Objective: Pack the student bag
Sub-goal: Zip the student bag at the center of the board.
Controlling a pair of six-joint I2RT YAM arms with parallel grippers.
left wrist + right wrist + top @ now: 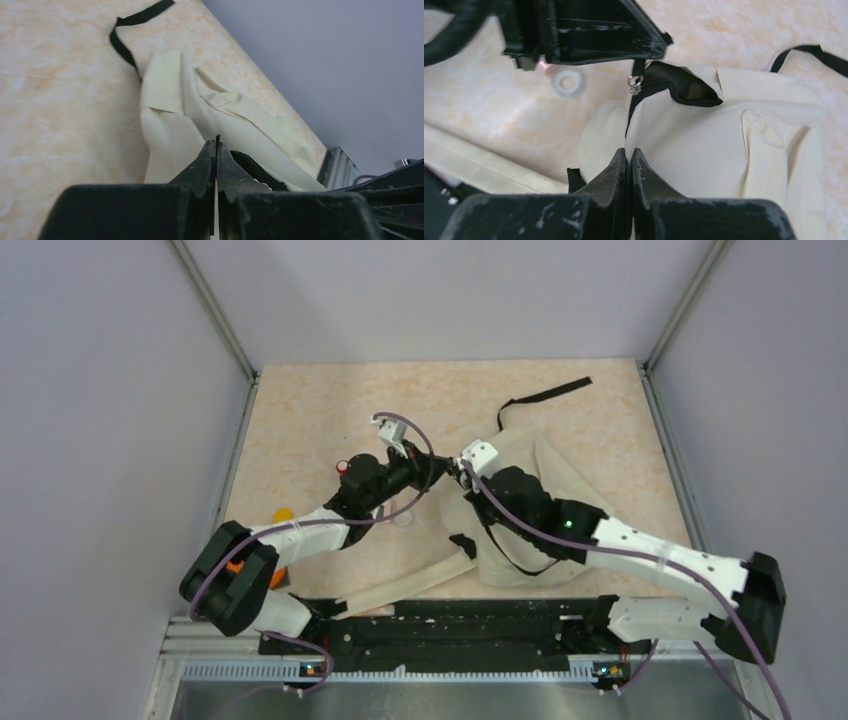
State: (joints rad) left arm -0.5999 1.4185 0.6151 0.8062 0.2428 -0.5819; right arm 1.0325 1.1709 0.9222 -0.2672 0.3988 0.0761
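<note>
The chief risk lies at the mouth of the student bag point(572, 475), which sprawls limp on the right-centre of the table point(320, 410) under the right arm. Both hands meet there, almost touching. The left hand point(216, 146) has its fingers together on what looks like a thin black sliver of the bag's zipper edge, just above the dangling zipper pull point(635, 83). The right hand point(629, 156) is also closed, its tips pressed to the cream fabric beside the zipper line; I cannot tell whether a fold is actually caught between them. A pinch that thin on soft cloth is likely to slip once the hands pull apart. If only one grip holds, the whole bag may slide instead of opening. The black-lined opening point(684, 86) gapes only a little, so it could sag shut when released. The hands are so close that either could knock the other. The right arm held above the bag may get in the way of the fabric it needs to lift, and the black strap point(545, 395) trailing toward the far edge or the beige strap point(420, 585) running toward the bases could snag. The table is a pale, mottled peach-cream sheet, flat and matte, with a small white ring point(568, 81) lying just left of the bag. An orange object point(283, 514) sits half hidden by the left arm. Plain grey walls point(100, 390) with metal corner rails point(215, 310) enclose the table on three sides.
</note>
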